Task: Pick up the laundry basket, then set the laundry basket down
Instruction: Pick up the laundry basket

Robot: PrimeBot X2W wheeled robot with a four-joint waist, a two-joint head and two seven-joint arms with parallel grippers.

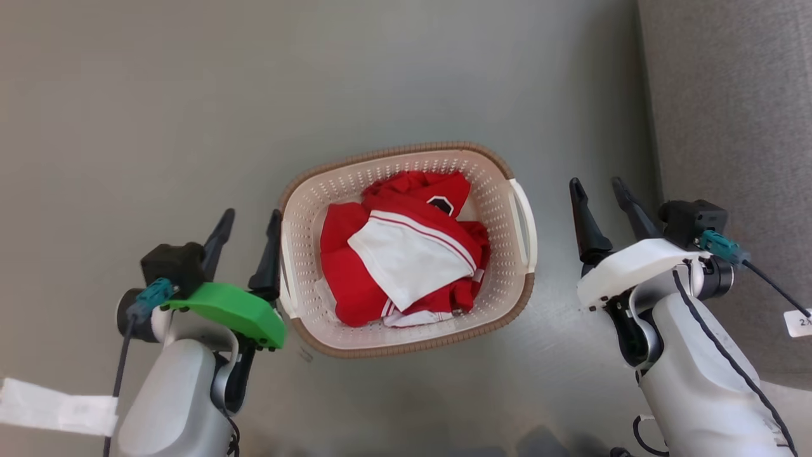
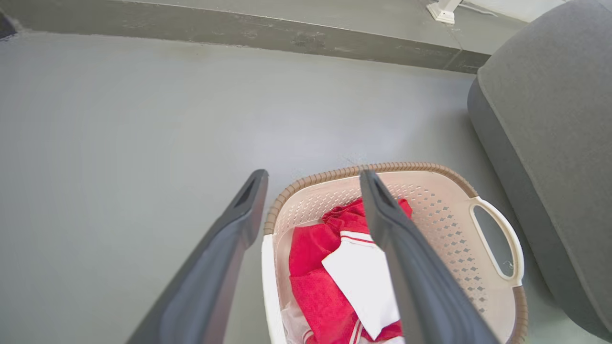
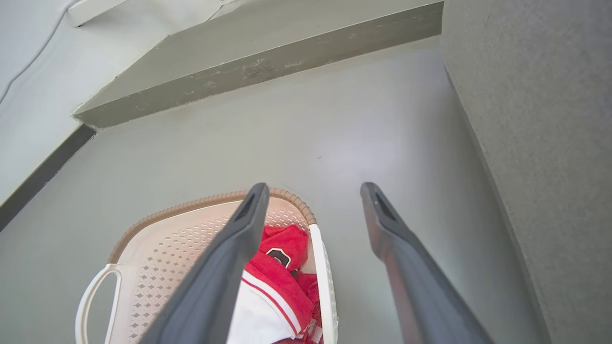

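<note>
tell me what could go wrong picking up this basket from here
Uneven grip: the left gripper sits by its white handle, while the right gripper stands apart from the laundry basket; lifting one side first could tip out the red and white clothes. The right arm is close to the grey upholstered furniture and might brush it.

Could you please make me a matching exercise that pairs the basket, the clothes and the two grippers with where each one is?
Things:
1. laundry basket
2. red and white clothes
3. left gripper
4. right gripper

Places and states:
A. open, under a green cover, close beside the basket's left side
B. on the grey floor, between the two grippers
C. open, under a white cover, standing off from the basket's right side
D. piled inside the basket

Pairs: 1-B, 2-D, 3-A, 4-C.
</note>
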